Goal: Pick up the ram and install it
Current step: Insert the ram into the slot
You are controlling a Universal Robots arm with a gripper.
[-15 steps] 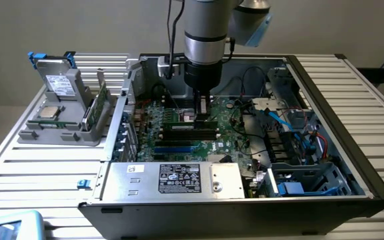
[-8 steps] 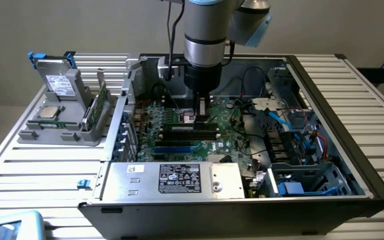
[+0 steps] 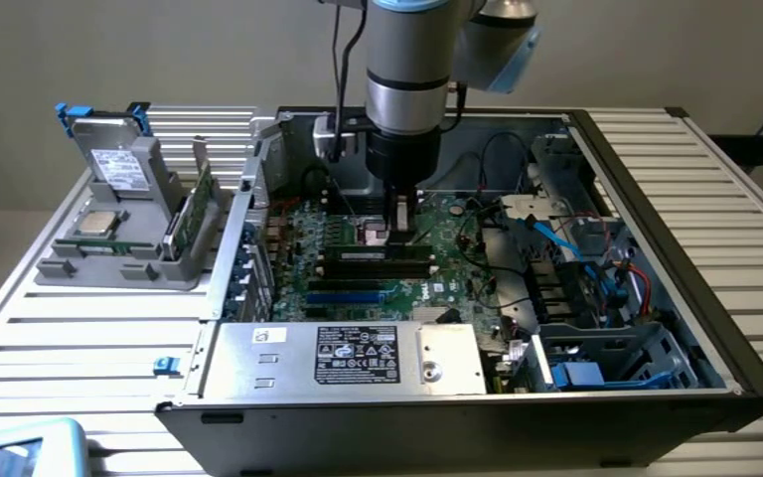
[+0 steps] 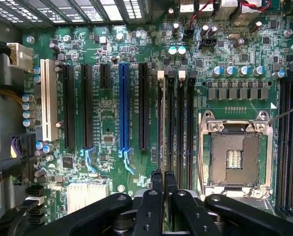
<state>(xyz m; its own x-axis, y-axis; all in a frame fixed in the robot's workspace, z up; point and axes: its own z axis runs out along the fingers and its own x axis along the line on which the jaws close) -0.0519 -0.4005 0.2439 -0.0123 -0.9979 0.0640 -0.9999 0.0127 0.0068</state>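
My gripper point(image 3: 404, 231) reaches down into the open computer case point(image 3: 647, 298), with its fingertips at the memory slots point(image 3: 375, 260) on the green motherboard point(image 3: 355, 293). A ram point(image 3: 355, 254) lies along those slots as a narrow strip with a green edge, and the fingertips are a little right of its middle in the exterior view. In the wrist view the gripper point(image 4: 164, 178) is shut. Its two black fingers point(image 4: 157, 184) are pressed together partway along the black memory slots point(image 4: 176, 123). Whether the fingers pinch the stick's edge or rest on it I cannot tell.
An empty processor socket point(image 4: 235, 155) sits beside the slots. A grey holder point(image 3: 130, 238) at the exterior view's left carries a labelled drive point(image 3: 123, 169), a square silver chip point(image 3: 96, 221) and another upright green board point(image 3: 194, 214). Cables point(image 3: 580, 248) and drive bays crowd the case's other side.
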